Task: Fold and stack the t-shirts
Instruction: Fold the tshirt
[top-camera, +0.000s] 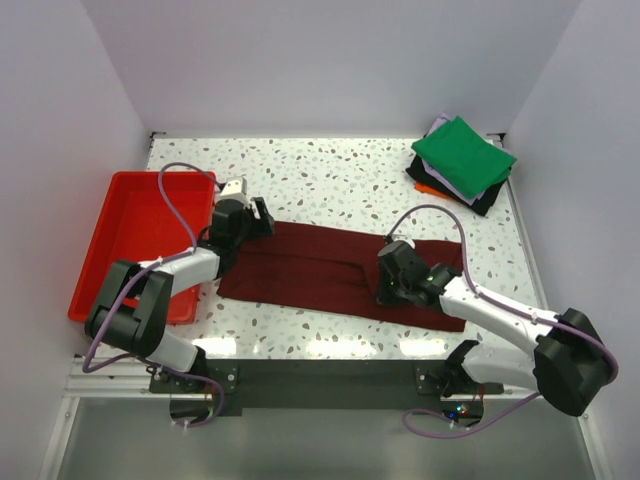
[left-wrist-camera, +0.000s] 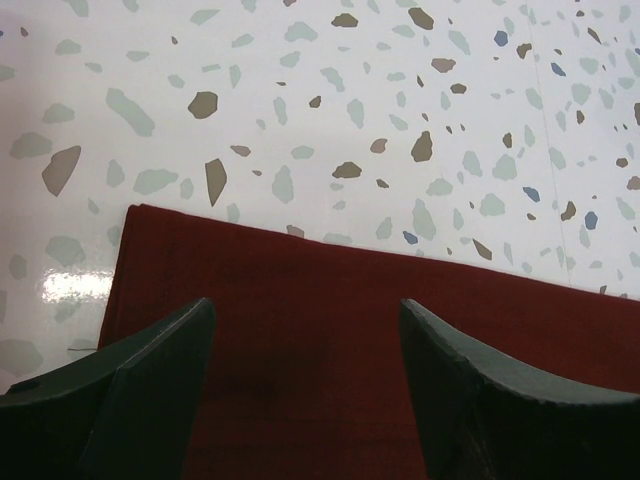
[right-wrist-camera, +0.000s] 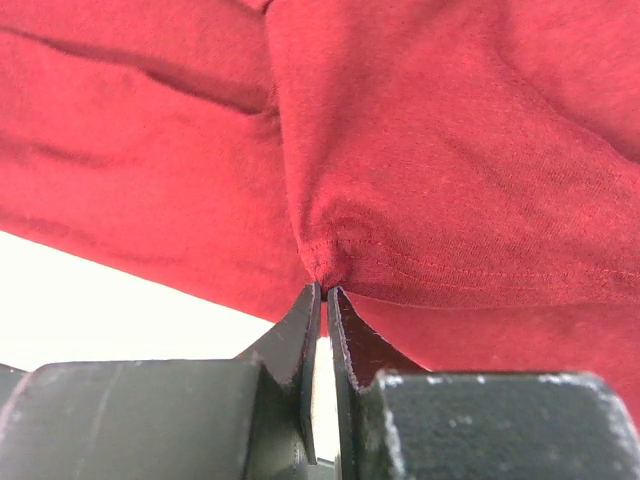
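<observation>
The dark maroon t-shirt (top-camera: 330, 270) lies folded into a long band across the middle of the table. My left gripper (top-camera: 262, 215) is open over its far left corner, and the cloth (left-wrist-camera: 300, 330) shows between the fingers. My right gripper (top-camera: 385, 290) is shut on a hemmed edge of the maroon shirt (right-wrist-camera: 420, 180), pinched at the fingertips (right-wrist-camera: 310, 300). A stack of folded shirts with a bright green one (top-camera: 463, 157) on top sits at the back right; black, lavender and orange edges show under it.
A red plastic tray (top-camera: 120, 240) stands at the left edge, next to the left arm. White walls close the table on three sides. Bare speckled tabletop (top-camera: 330, 180) lies behind the shirt.
</observation>
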